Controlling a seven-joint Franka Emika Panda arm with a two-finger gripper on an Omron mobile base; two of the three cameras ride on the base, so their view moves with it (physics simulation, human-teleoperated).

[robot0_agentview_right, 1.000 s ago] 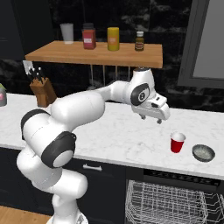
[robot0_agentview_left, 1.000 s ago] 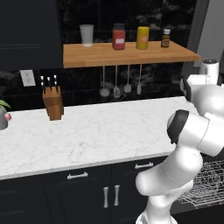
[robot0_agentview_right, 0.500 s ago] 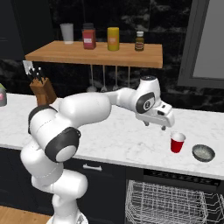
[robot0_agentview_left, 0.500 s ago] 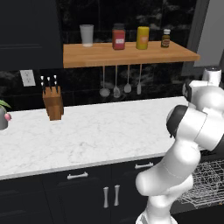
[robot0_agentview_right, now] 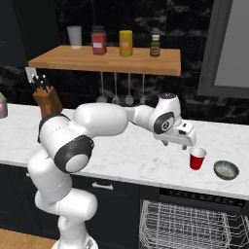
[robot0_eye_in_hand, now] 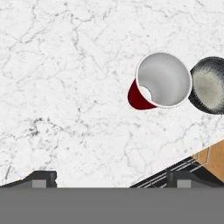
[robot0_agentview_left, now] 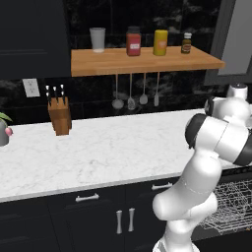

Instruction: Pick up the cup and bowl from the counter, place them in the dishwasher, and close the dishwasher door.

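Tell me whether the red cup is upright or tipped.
Upright: the red cup stands on the counter, its open mouth facing up in the hand view.

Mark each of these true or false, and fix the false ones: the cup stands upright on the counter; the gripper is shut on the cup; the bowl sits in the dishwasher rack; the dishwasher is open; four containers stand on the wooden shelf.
1. The red cup stands upright on the counter. True.
2. The gripper is shut on the cup. False: it is open, beside the cup's rim and above the counter.
3. The bowl sits in the dishwasher rack. False: it is on the counter, beside the cup.
4. The dishwasher is open. True.
5. Four containers stand on the wooden shelf. True.
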